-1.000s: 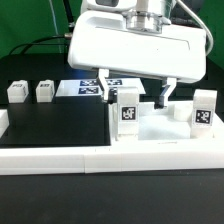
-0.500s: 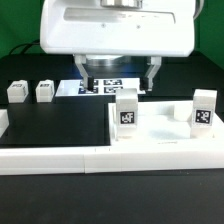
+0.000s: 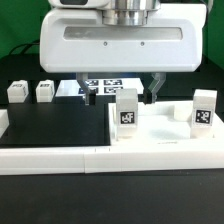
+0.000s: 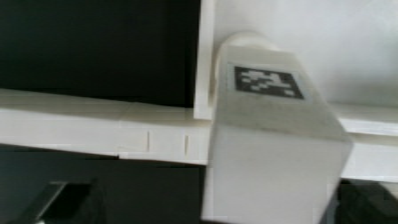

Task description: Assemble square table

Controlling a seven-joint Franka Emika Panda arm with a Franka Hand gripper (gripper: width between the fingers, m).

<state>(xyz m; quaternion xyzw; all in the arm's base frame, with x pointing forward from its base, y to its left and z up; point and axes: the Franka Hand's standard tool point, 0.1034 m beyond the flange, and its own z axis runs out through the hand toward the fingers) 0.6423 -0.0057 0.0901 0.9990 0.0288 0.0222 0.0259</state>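
The square table's white top (image 3: pixel 165 135) lies on the exterior view's right, with two white tagged legs standing upright on it, one (image 3: pixel 127 110) at its near left corner and one (image 3: pixel 203 110) at its right. Two loose legs (image 3: pixel 17 91) (image 3: pixel 44 91) lie on the black mat at the left. My gripper (image 3: pixel 121 93) hangs open just behind and above the left upright leg. In the wrist view that leg (image 4: pixel 267 120) rises between my dark fingers (image 4: pixel 68 200), nearer one of them, and nothing is gripped. My gripper (image 4: pixel 214 205) is over the top (image 4: pixel 356 50).
The marker board (image 3: pixel 100 85) lies flat behind the top, partly hidden by my gripper. A long low white border rail (image 3: pixel 60 160) (image 4: pixel 89 125) runs along the front of the black mat (image 3: pixel 55 125). A green backdrop closes off the back.
My gripper has shifted slightly toward the exterior view's left, still by the left upright leg, and has come a little higher. The left upright leg has shifted slightly; the other legs and top have not moved.
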